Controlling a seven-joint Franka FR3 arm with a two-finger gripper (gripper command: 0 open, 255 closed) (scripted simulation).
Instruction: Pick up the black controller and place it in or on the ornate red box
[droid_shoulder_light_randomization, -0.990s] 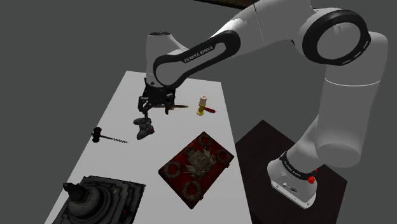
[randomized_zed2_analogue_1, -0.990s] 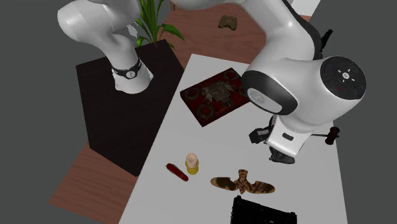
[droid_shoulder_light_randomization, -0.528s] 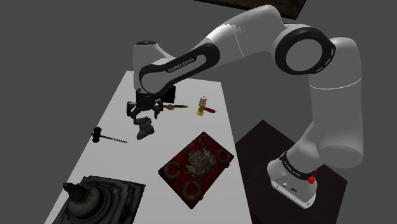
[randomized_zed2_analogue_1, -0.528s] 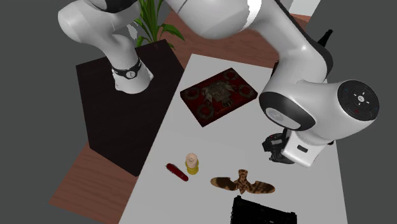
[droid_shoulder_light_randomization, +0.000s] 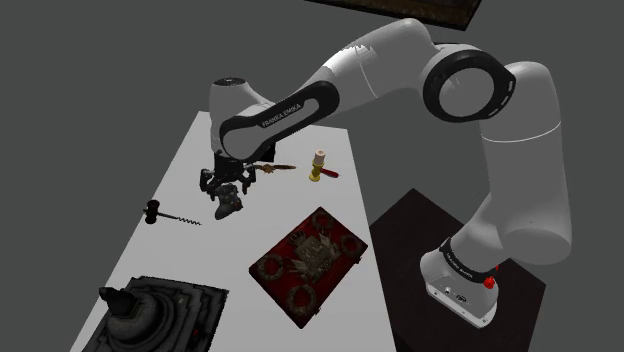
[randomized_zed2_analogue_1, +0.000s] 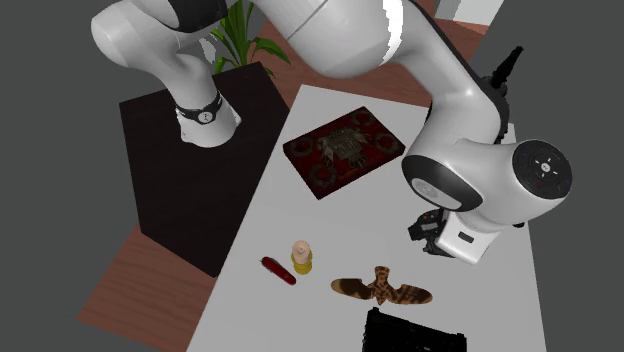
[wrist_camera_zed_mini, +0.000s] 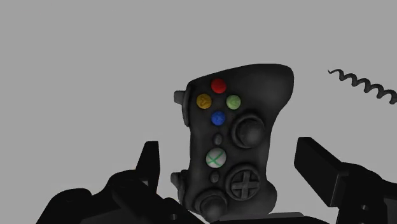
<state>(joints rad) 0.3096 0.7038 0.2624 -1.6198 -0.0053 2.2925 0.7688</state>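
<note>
— Where is the black controller (wrist_camera_zed_mini: 232, 143) found?

— It is seen lying face up on the table (droid_shoulder_light_randomization: 285, 205), between the fingers (wrist_camera_zed_mini: 149, 162) of the gripper (wrist_camera_zed_mini: 229, 153), which are spread apart and are not clasped on it.

— Can any writing be made out?

— "FRANKA EMIKA" is printed along the arm (droid_shoulder_light_randomization: 270, 113). Red, yellow, green and blue buttons are shown on the controller, their letters unreadable, and its round centre emblem is marked with an X.

— And the ornate red box (droid_shoulder_light_randomization: 308, 262)?

— It is set apart from the controller, nearer the stand (droid_shoulder_light_randomization: 395, 250).
</note>
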